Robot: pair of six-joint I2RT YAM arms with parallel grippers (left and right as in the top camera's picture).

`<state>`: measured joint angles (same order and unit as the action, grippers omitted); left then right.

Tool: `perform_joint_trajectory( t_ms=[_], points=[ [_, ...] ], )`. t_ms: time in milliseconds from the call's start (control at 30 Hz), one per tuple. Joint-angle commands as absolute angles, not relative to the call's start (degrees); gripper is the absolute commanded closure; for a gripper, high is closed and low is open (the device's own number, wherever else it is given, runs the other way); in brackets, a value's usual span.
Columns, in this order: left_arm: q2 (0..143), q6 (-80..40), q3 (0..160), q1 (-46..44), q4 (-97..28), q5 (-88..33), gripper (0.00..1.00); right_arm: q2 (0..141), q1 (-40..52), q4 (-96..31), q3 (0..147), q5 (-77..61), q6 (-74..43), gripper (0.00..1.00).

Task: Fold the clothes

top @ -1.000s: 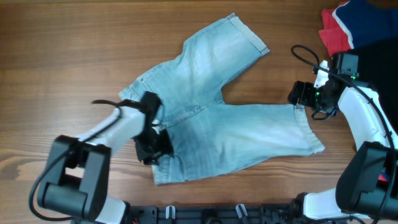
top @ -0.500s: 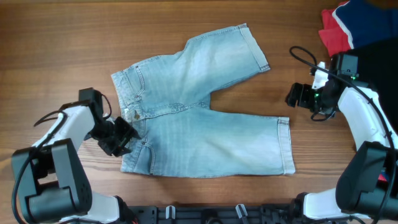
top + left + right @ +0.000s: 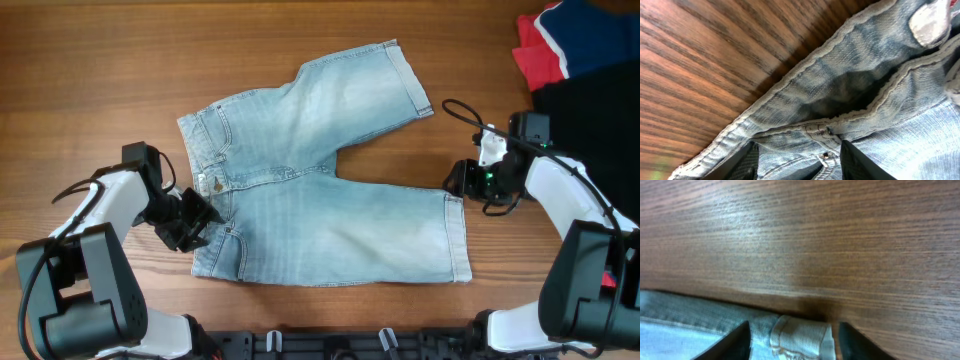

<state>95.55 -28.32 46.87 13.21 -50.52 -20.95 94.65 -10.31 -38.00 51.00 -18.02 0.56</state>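
The pale light-blue denim jeans (image 3: 320, 200) lie flat on the wooden table, waistband to the left. One leg runs up to the right and the other runs straight right. My left gripper (image 3: 198, 222) is open at the lower waistband corner. In the left wrist view its fingers (image 3: 797, 165) straddle the waistband seam and a rivet of the jeans (image 3: 840, 100). My right gripper (image 3: 456, 182) is open at the upper hem corner of the lower leg. In the right wrist view the folded hem corner (image 3: 805, 335) lies between its fingers (image 3: 792, 345).
A red and navy garment (image 3: 545, 45) and a black garment (image 3: 600, 100) lie at the far right edge, behind the right arm. Bare wooden table (image 3: 100, 80) surrounds the jeans.
The jeans were dragged left and spread flat as my left gripper moved left with the waistband edge. My right gripper has moved left to the hem corner.
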Motion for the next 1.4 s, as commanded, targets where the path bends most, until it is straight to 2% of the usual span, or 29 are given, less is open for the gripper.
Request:
perform_joint_trajectory(
  t_ms=[0,100,167,233,300,400,633,733,767,800,900,1067,1167,1333,1367],
  points=[
    [96.77,-25.67,46.09,14.41,-48.47,-10.76,0.47,95.46,-10.13,-37.15,50.09,-19.40,-0.67,0.51],
    [96.77,-25.67,46.09,14.41,-48.40,-10.76,0.47,95.46,-10.13,-37.10,50.09,-19.42,-0.67,0.53],
    [96.77,-25.65,46.09,14.41,-48.42,-10.76,0.47,95.46,-10.13,-37.04,50.09,-19.62,-1.74,0.71],
    [96.77,-25.65,46.09,14.41,-48.40,-10.76,0.47,95.46,-10.13,-37.04,50.09,-19.62,-1.69,0.80],
    [96.77,-25.65,46.09,14.41,-48.40,-10.76,0.47,95.46,-10.13,-37.26,50.09,-19.59,-1.72,0.78],
    [96.77,-25.65,46.09,14.41,-48.40,-10.76,0.47,95.48,-10.13,-38.98,49.95,-19.55,-2.17,0.66],
    [96.77,-25.65,46.09,14.41,-48.40,-10.76,0.47,95.48,-10.13,-41.25,49.89,-19.42,-3.22,0.66],
    [96.77,-25.67,46.09,14.41,-48.42,-10.76,0.47,95.48,-10.13,-41.21,49.89,-19.42,-3.22,0.77],
    [96.77,-25.65,46.09,14.41,-48.40,-10.76,0.47,95.48,-10.13,-41.10,49.89,-19.44,-3.22,0.89],
    [96.77,-25.67,46.09,14.41,-48.40,-10.76,0.47,95.48,-10.13,-40.64,49.89,-19.44,-3.22,0.96],
    [96.77,-25.65,46.09,14.41,-48.47,-10.76,0.47,95.46,-10.15,-38.02,49.91,-19.31,-3.92,0.96],
    [96.77,-24.16,46.09,14.41,-49.52,-9.58,0.47,95.46,-10.20,-26.89,49.91,-19.64,-14.46,0.96],
    [96.77,-24.16,46.09,14.41,-50.13,-9.06,0.47,95.46,-10.20,-22.02,49.93,-19.35,-16.80,0.96],
    [96.77,-24.16,46.09,14.41,-50.15,-9.06,0.48,95.46,-10.20,-21.23,49.91,-18.87,-18.61,0.96],
    [96.77,-24.16,46.09,14.41,-50.13,-9.06,0.47,95.46,-10.20,-21.78,49.91,-18.13,-18.52,0.78]
  ],
)
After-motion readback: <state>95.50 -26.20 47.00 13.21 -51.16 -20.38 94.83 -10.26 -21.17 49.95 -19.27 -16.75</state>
